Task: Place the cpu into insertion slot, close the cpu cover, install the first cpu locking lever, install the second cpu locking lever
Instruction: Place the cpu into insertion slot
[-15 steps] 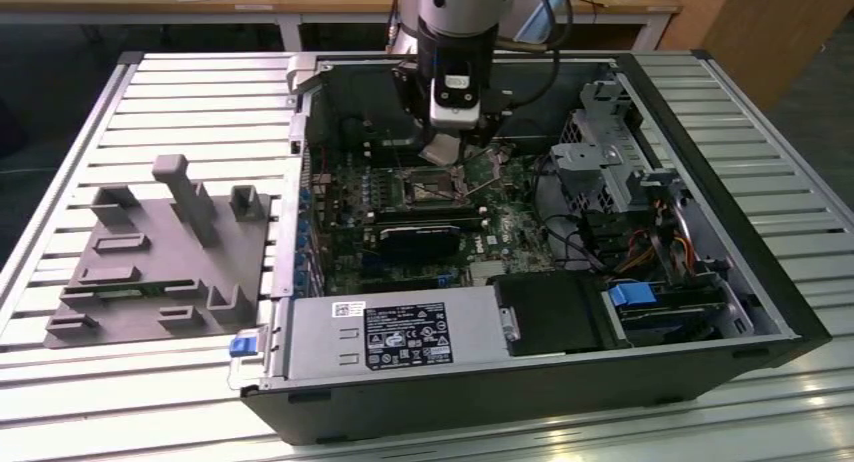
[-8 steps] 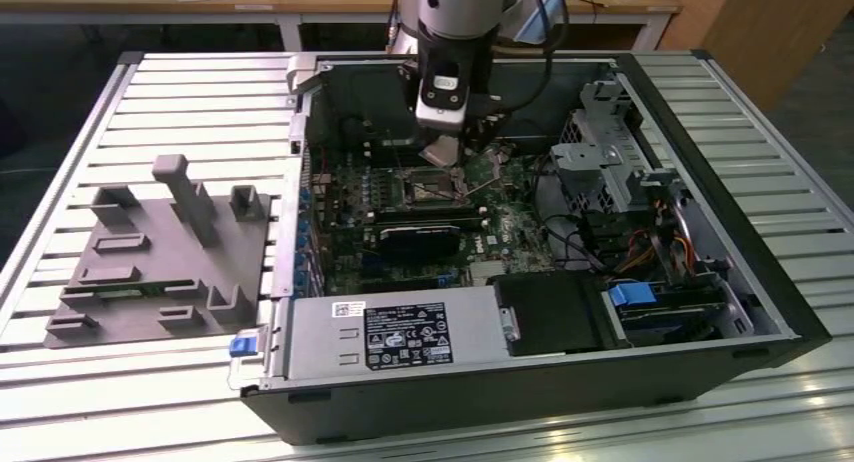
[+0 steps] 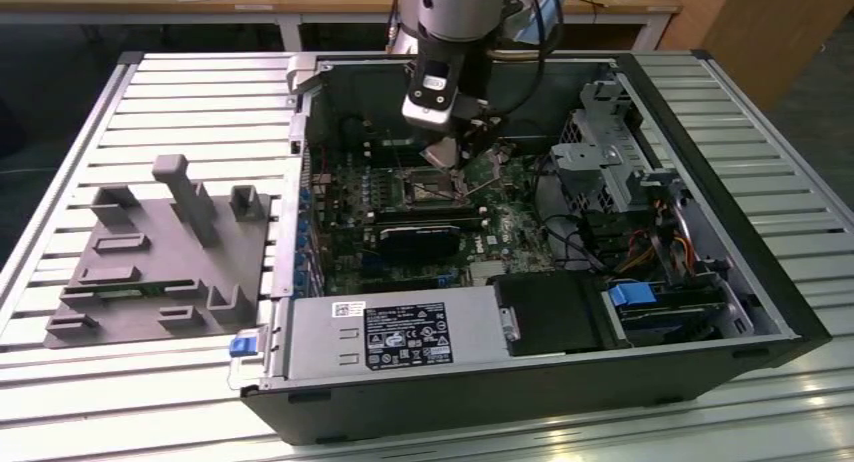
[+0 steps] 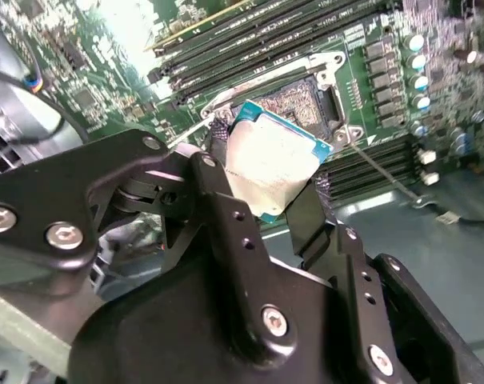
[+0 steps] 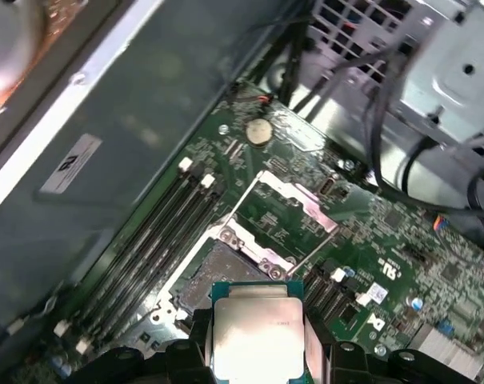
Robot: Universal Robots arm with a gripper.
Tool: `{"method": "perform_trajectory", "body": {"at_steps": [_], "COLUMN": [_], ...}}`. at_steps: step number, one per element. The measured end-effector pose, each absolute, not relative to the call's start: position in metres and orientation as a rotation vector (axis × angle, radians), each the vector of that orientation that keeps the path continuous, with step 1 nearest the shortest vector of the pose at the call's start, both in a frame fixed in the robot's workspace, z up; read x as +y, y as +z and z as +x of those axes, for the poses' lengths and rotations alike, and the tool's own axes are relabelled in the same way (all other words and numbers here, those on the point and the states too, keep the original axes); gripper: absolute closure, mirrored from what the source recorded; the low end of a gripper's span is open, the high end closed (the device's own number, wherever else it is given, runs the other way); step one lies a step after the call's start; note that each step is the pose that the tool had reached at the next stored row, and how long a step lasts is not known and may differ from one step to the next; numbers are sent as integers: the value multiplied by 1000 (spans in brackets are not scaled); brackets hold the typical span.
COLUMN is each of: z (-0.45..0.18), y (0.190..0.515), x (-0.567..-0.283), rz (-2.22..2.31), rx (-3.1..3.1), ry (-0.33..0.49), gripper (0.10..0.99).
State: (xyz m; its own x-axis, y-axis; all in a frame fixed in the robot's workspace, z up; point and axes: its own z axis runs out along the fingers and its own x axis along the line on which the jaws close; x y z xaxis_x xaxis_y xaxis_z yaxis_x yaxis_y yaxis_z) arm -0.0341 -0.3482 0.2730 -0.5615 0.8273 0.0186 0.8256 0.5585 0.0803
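Note:
My gripper is shut on the cpu, a flat silver-grey square chip held by two opposite edges between the black fingers. In the first wrist view the cpu hangs just above and a little short of the insertion slot, a dark square socket with a silver rim. The cpu cover stands flipped open on the slot's far side. A thin wire locking lever lies released beside the insertion slot. In the exterior view the gripper hovers inside the open case over the slot.
Long black memory slots run along both sides of the socket. A black fan, a power supply and a drive cage with cables crowd the case. A grey fixture block sits on the table at the exterior view's left.

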Motion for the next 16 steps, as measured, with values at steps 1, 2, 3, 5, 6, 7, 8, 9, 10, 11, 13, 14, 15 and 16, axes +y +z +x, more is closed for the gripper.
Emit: {"method": "perform_trajectory", "body": {"at_steps": [1, 2, 3, 5, 6, 7, 8, 9, 10, 11, 13, 14, 15, 16], "z": [-34, -34, -34, -34, -34, -34, -34, -34, -34, -34, -34, -34, -34, -34], "y": [273, 272, 272, 271, 271, 271, 270, 270, 270, 269, 269, 268, 268, 268], "x": [-348, -348, -348, -348, -348, -348, -348, -348, -348, -348, -348, -348, -348, -348], "rz": [1485, 1509, 1533, 1581, 1605, 1630, 1653, 1677, 1700, 1723, 1768, 1793, 1815, 1838], "rx": [2741, 2727, 2712, 2683, 2668, 2652, 2637, 2621, 2606, 2589, 2557, 2539, 2522, 2505], "ry": [124, 124, 123, 123, 122, 122, 121, 121, 120, 120, 119, 119, 118, 118], "gripper": [545, 545, 545, 545, 545, 545, 545, 545, 545, 545, 545, 545, 545, 545]}}
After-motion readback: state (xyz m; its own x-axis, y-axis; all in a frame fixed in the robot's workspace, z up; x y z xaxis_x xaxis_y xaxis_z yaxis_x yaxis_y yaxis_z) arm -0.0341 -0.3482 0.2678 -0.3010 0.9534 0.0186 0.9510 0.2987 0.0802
